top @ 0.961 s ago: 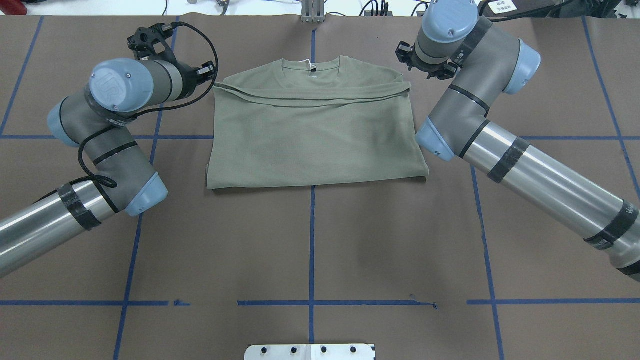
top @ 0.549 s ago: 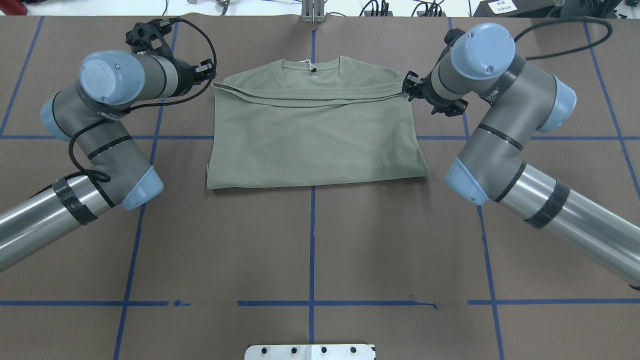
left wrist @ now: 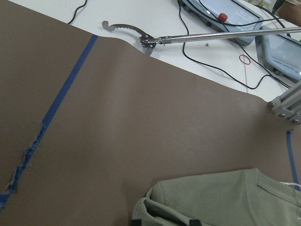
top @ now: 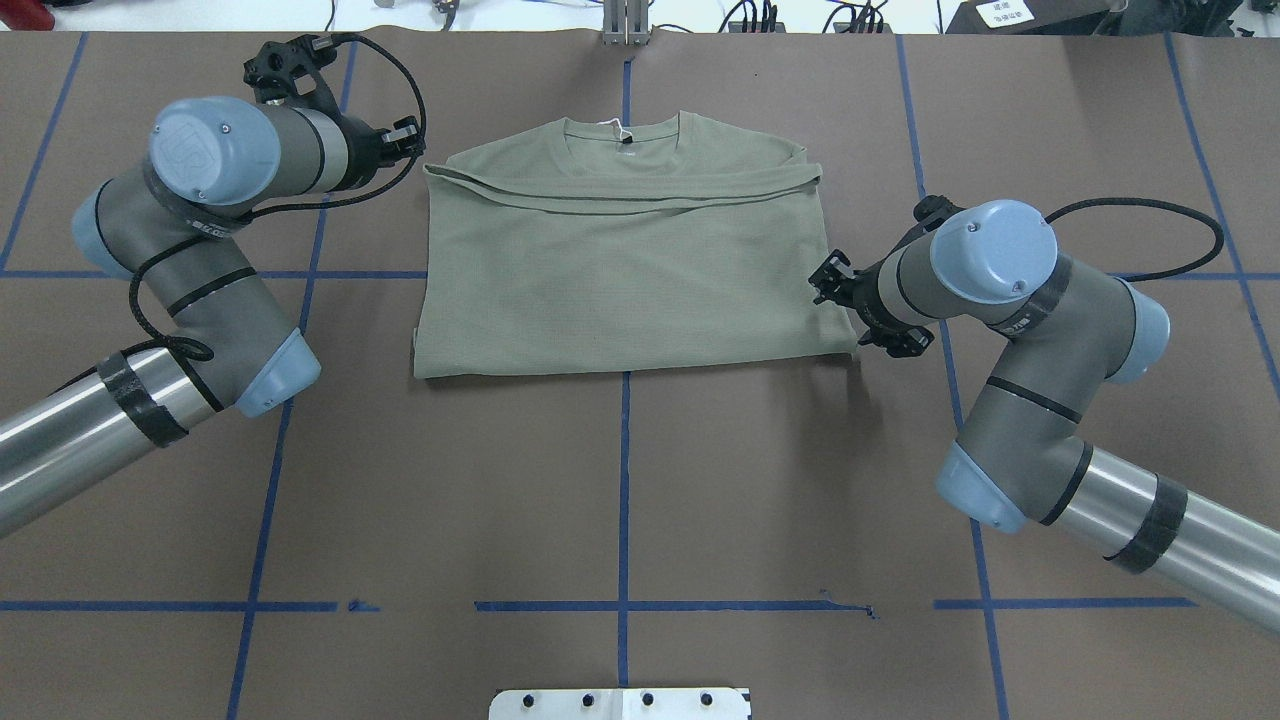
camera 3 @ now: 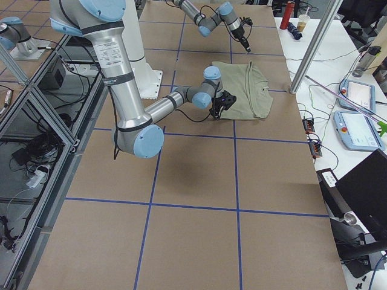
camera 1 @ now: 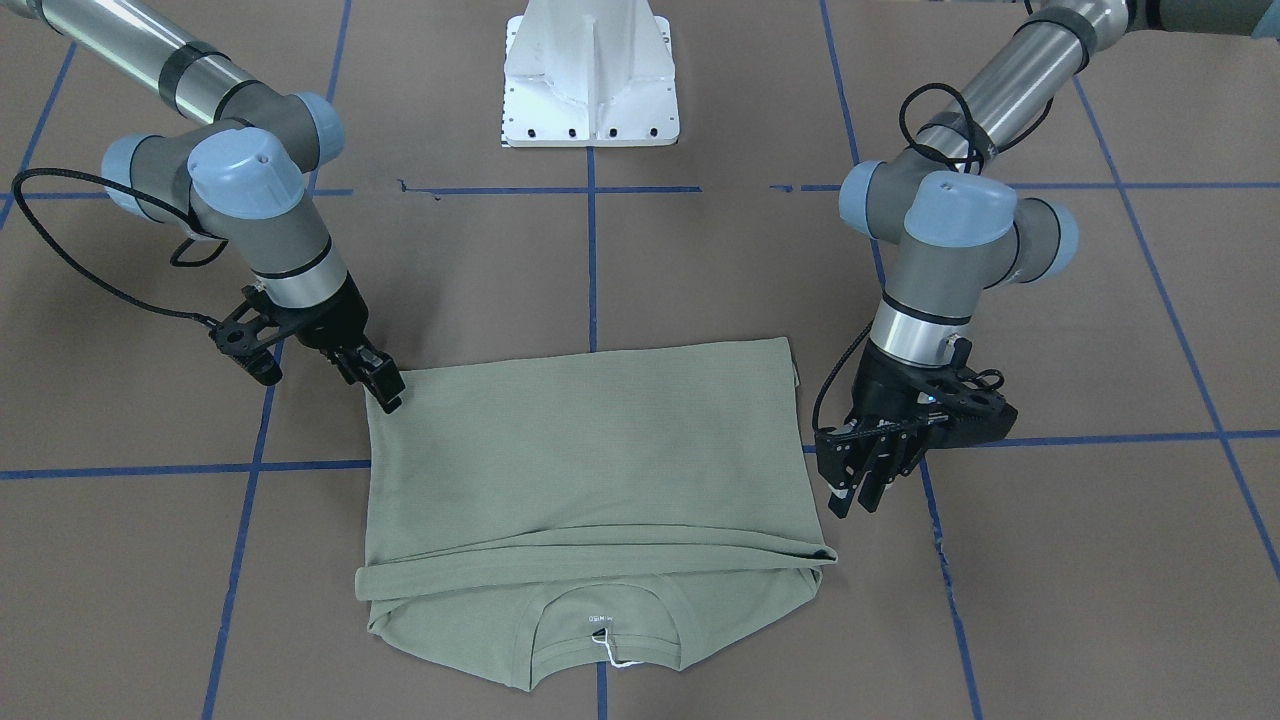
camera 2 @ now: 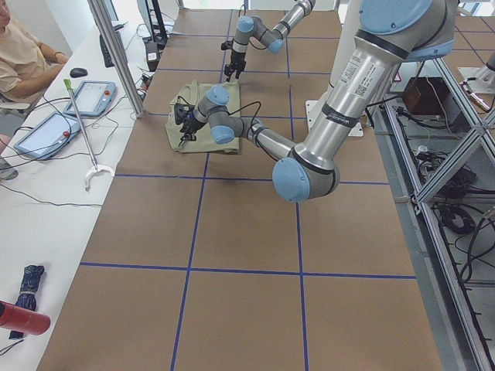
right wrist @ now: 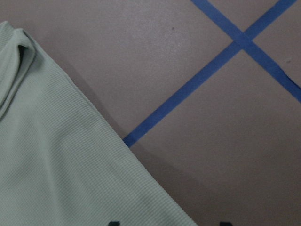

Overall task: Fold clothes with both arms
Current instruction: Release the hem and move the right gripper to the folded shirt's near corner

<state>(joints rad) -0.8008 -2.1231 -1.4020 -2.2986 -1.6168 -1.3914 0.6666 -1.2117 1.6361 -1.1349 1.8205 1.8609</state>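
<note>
Your fine-knit sage shirt is folded into a flat rectangle; left gripper and right gripper are both spread apart, holding nothing.

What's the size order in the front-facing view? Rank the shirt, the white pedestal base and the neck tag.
1. Shirt, by far the largest.
2. White pedestal base, though the top edge cuts it off.
3. Neck tag, tiny.

Left arm: silver tube, grey joint housings, black tape bands.
Right arm: same build, white lettering on a black ring.
Caps: light blue, round.
Cable: black, one looping from each wrist.
Left end effector, right end effector: black, two-fingered.
Pedestal: white metal, dark screws.
</note>
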